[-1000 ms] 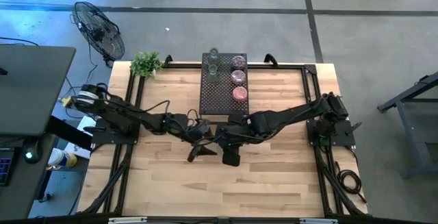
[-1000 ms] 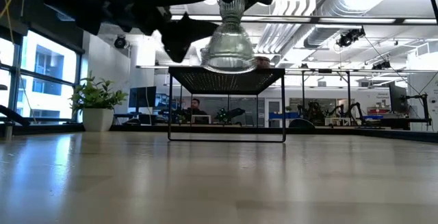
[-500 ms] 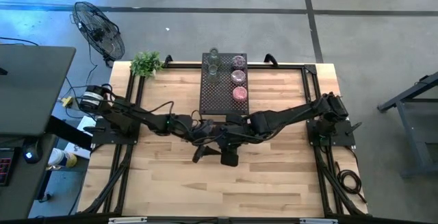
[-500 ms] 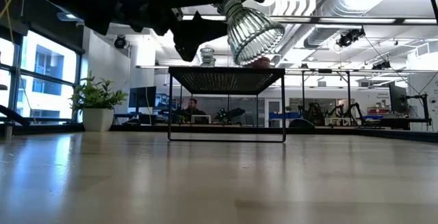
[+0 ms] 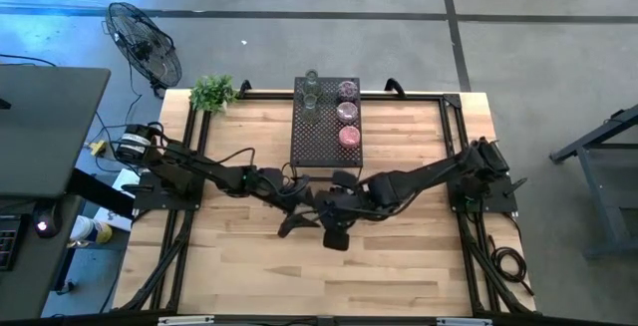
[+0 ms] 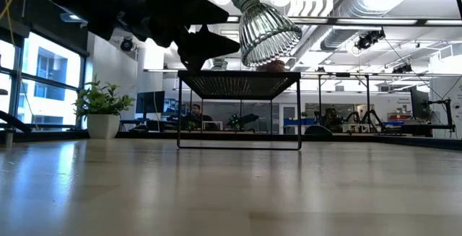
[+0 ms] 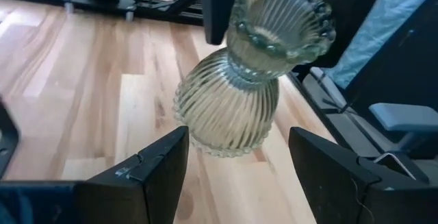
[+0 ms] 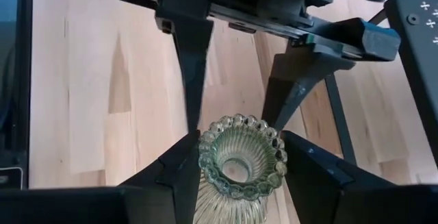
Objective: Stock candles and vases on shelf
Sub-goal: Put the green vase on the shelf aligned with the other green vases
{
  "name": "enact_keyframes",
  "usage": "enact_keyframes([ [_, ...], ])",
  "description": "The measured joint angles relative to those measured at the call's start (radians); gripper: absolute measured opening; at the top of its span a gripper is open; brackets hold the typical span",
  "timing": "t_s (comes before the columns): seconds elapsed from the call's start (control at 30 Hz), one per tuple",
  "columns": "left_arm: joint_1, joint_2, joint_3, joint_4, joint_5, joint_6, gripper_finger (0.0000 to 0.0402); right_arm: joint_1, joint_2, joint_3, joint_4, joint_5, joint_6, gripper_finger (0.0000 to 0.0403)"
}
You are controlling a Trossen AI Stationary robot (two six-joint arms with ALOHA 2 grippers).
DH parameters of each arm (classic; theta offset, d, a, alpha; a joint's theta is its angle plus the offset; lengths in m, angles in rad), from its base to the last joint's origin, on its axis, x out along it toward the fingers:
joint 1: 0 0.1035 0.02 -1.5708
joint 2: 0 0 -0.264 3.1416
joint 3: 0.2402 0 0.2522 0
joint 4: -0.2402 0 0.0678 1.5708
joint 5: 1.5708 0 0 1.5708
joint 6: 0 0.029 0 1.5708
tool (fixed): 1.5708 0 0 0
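My right gripper (image 5: 335, 224) is shut on a clear, pale green ribbed glass vase (image 6: 266, 27) and holds it tilted high above the table, near the middle. My left gripper (image 5: 299, 218) is open right beside it. Its two fingers (image 7: 147, 172) stand on either side of the vase's round body (image 7: 229, 114) without touching it. The black perforated shelf (image 5: 326, 147) stands at the far middle of the table. On its top stand three pink candles (image 5: 348, 112) on the right and two more glass vases (image 5: 311, 92) on the left. My right gripper pinches the vase at its narrow neck, just under the beaded rim (image 8: 241, 157), between its two fingers. The fingers come from above. The vase hangs lifted clear of the table and tilted, its wide base (image 6: 278, 37) swung out sideways and down.
A leafy green potted plant (image 5: 212, 92) stands at the far left corner. Black frame rails (image 5: 454, 137) run along the table's sides and far edge. The near half of the wooden table (image 5: 319, 276) is bare.
The vase hung upright under my right gripper a second ago. It now hangs tilted, its base swung out to one side. My right gripper has tipped and gone a little toward the near edge. My left gripper has moved toward the vase.
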Motion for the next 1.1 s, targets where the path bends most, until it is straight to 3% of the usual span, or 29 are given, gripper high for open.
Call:
enact_keyframes([
  [0.27,0.000,0.000,-0.045,0.098,0.036,0.002,0.0248,0.047,0.000,-0.031,0.054,0.118,0.034,0.0166],
  [0.57,0.000,-0.008,-0.160,0.341,0.038,-0.051,0.0248,0.060,0.000,-0.153,0.304,0.170,0.015,0.0167],
  [0.87,-0.004,-0.008,-0.162,0.361,0.112,-0.032,0.0248,0.052,0.000,-0.189,0.457,0.203,-0.035,0.0167],
  [1.1,-0.013,-0.008,-0.161,0.368,0.098,0.010,0.0248,0.032,-0.001,-0.186,0.538,0.230,-0.047,0.0167],
])
